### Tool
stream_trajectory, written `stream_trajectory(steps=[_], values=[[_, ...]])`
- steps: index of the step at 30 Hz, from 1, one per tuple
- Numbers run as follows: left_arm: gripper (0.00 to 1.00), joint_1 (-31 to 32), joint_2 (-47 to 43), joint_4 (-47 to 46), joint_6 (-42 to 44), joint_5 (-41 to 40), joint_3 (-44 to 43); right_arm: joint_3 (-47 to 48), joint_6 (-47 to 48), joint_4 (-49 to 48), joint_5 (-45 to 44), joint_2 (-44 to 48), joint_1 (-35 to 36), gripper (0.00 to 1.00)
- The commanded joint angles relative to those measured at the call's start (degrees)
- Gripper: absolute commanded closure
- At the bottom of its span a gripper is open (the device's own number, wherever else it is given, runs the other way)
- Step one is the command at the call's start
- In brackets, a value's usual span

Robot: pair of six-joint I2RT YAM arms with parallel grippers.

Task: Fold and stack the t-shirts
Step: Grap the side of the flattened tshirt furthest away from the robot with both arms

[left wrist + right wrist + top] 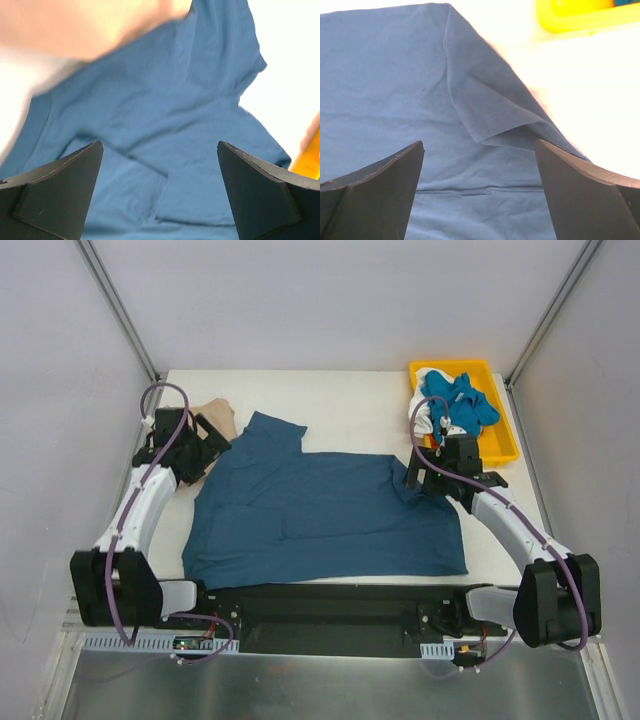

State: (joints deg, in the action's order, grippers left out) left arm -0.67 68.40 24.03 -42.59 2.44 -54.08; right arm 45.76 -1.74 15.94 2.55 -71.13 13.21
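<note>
Dark teal t-shirt (320, 515) flat on counter (370, 410), left gripper (208, 452) at its left edge, right gripper (418, 476) over its folded corner, both jaws open, empty.

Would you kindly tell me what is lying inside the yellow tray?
A bright blue shirt lies crumpled over white cloth; whatever lies beneath them in the yellow tray is hidden.

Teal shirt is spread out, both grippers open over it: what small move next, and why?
Probably lower the right gripper and pinch the folded flap of the teal shirt: it lies between the open jaws, and nothing is gripped yet.
</note>
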Motion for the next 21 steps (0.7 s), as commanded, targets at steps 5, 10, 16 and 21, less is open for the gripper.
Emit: stream_trajectory(steps=[5,10,16,21], values=[[0.01,2.3,20.4,-2.9,10.1,-6.3,-20.8,0.4,1.3,-4.3,0.9,2.8,-1.2,0.03],[0.01,4.3,31.6,-2.1,15.9,-7.5,-32.0,0.0,2.9,-3.7,0.4,2.7,-1.3,0.03],[0.01,6.8,48.5,-1.0,20.6,-2.6,-51.4,0.4,3.0,-3.3,1.1,1.4,-1.3,0.03],[0.01,9.6,62.6,0.4,27.2,-1.1,-69.9,0.8,3.2,-2.3,1.7,0.5,-1.3,0.03]])
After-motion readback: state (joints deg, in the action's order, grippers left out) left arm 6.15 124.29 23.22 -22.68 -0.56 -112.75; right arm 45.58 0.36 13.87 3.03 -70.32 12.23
